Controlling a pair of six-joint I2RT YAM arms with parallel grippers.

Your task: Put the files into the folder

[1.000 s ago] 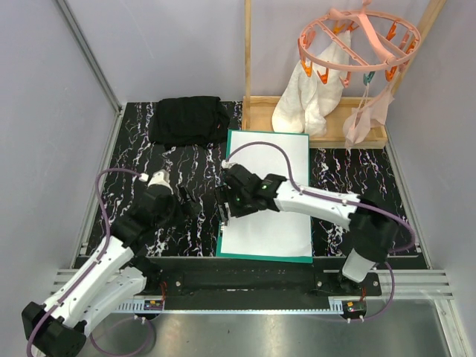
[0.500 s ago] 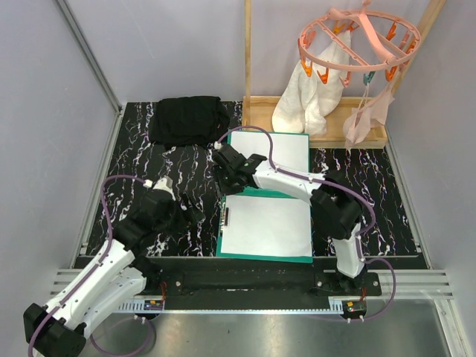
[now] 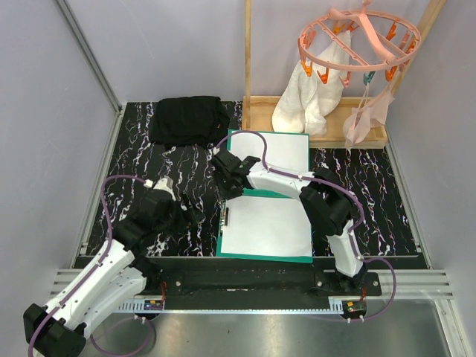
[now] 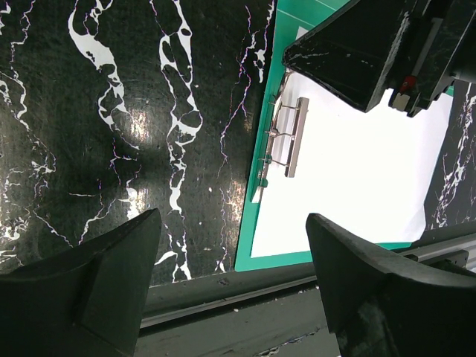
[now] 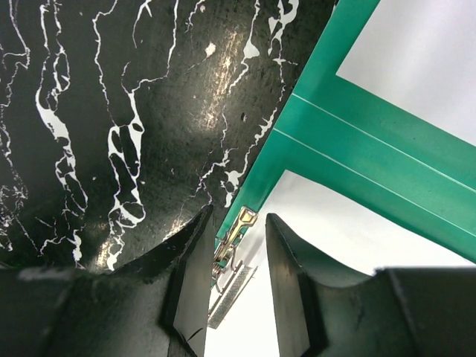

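The teal folder (image 3: pixel 264 257) lies open flat on the black marbled table. One white file (image 3: pixel 279 152) rests on its far half and another (image 3: pixel 268 227) on its near half. My right gripper (image 3: pixel 225 181) hangs over the folder's left edge by the fold. In the right wrist view its jaws (image 5: pixel 238 216) are narrowed to either side of the metal clip (image 5: pixel 239 223), with a gap still showing. My left gripper (image 3: pixel 195 212) is wide open over bare table left of the folder (image 4: pixel 249 238), holding nothing; the clip (image 4: pixel 286 137) lies ahead of it.
A folded black cloth (image 3: pixel 188 119) lies at the back left. A wooden rack (image 3: pixel 320 123) at the back right carries white garments (image 3: pixel 309 97) and a pink clip hanger (image 3: pixel 357 41). A metal rail (image 3: pixel 245 271) runs along the near edge.
My right gripper slid from the folder's near half back to its left edge by the fold, and its jaws narrowed around the clip. The near sheet is now uncovered. The left arm barely moved.
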